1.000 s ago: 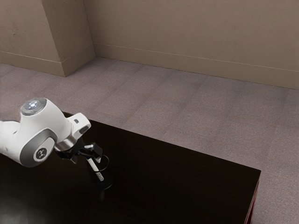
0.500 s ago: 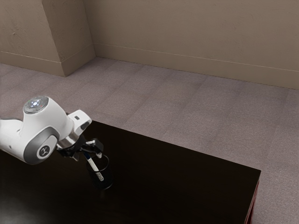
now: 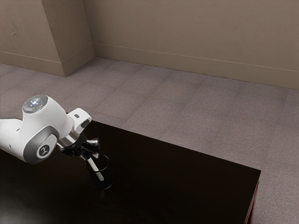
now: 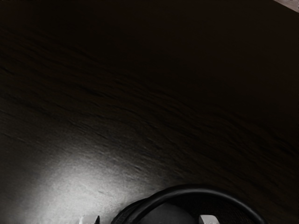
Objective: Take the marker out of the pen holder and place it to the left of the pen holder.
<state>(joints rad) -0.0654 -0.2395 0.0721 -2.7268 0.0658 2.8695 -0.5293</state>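
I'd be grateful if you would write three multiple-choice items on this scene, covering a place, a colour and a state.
1. Where is the lower end of the marker?
A) On the carpet
B) Inside the pen holder
C) On the tabletop, outside the holder

2. What colour is most of the marker's barrel?
A) Red
B) Green
C) White

3. How does the marker stand?
A) Leaning at a slant
B) Straight upright
C) Upside down in mid-air

Right letters:
1: B, as its lower end shows below the rim, through the holder's see-through wall.
2: C, as the barrel is pale against the dark table.
3: A, as the exterior view shows it running obliquely down into the holder.
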